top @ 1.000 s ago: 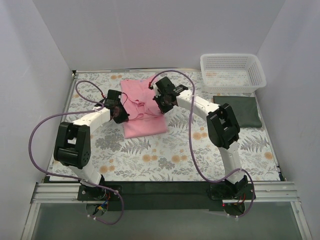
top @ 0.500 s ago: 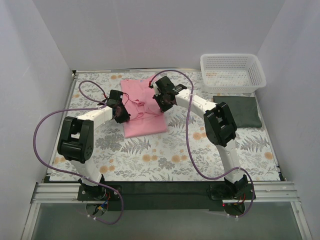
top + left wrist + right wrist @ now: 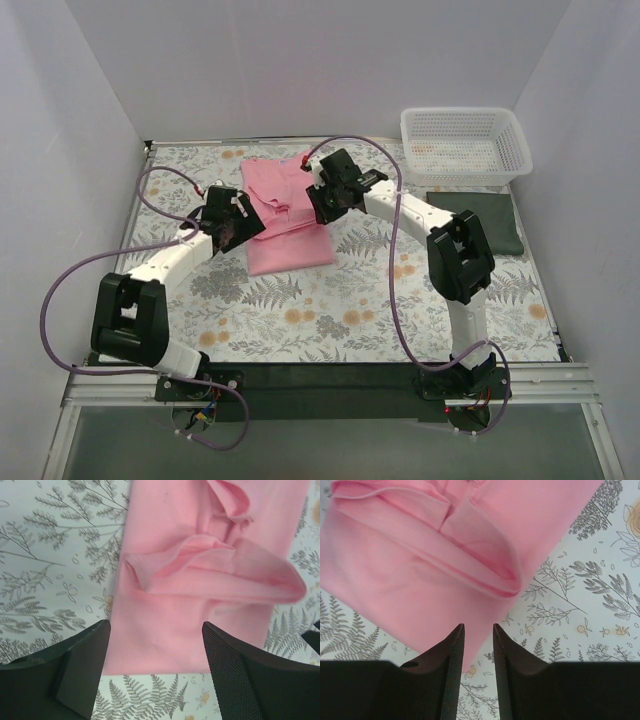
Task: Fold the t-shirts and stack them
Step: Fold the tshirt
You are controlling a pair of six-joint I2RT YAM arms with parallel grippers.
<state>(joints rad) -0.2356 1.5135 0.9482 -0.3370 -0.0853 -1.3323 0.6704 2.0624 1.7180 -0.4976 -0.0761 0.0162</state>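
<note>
L gripper (image 3: 152, 635) wide open, R gripper (image 3: 475, 640) nearly closed, both empty above pink tee (image 3: 285, 215).

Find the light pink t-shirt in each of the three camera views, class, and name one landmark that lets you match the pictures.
Top external: the pink t-shirt lies at upper centre, between the two arms.
Left wrist: the t-shirt fills the middle and top, above the open left pincer.
Right wrist: it covers the upper left, above the right pincer.
Shared landmark: the floral table cloth beneath it, seen in every view.
</note>
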